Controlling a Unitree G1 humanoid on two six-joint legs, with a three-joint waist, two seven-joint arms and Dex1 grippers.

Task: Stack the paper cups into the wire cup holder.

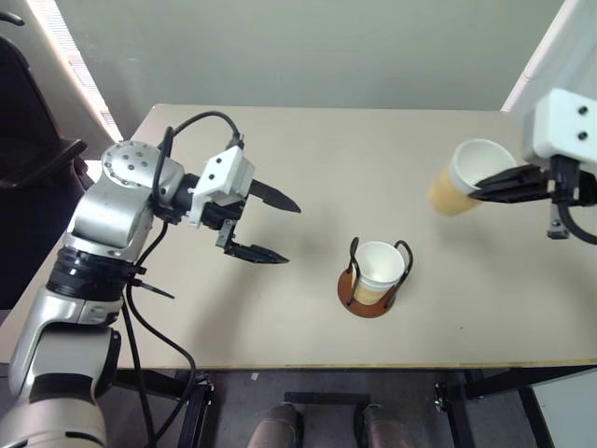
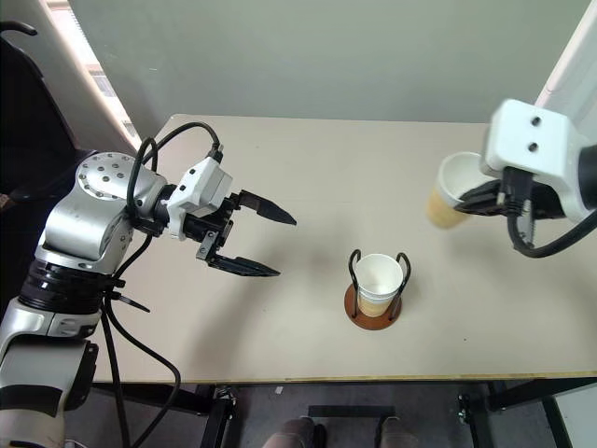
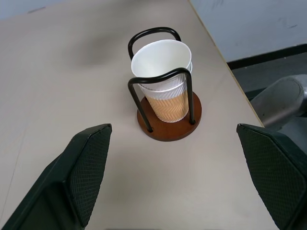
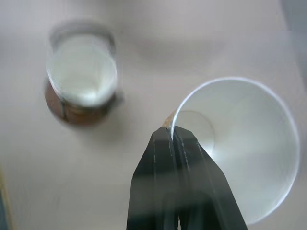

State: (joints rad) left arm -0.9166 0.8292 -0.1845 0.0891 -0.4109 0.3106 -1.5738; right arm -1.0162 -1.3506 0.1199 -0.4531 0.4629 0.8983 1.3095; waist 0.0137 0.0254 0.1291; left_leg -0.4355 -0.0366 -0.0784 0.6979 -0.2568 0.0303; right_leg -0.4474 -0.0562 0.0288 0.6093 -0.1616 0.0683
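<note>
head view: your right gripper (image 1: 485, 191) pinches a paper cup (image 1: 464, 177) by its rim, above the worktop (image 1: 308, 168). left gripper (image 1: 280, 229) jaws spread. left wrist: stacked cups (image 3: 163, 76) sit in the wire cup holder (image 3: 169, 120).

A pale beige table (image 1: 280, 168) with a light wooden edge carries the scene. Directly on its surface stands the wire cup holder (image 1: 369, 301), a round reddish-brown disc with thin black upright wire loops, placed toward the near edge, at about five o'clock from the tabletop's centre. Inside the loops sit nested paper cups (image 1: 378, 271), upright, tan and ribbed on the outside, white within; in the left wrist view two rolled rims show, one just above the other. The holder's base lies flat on the table.
</note>
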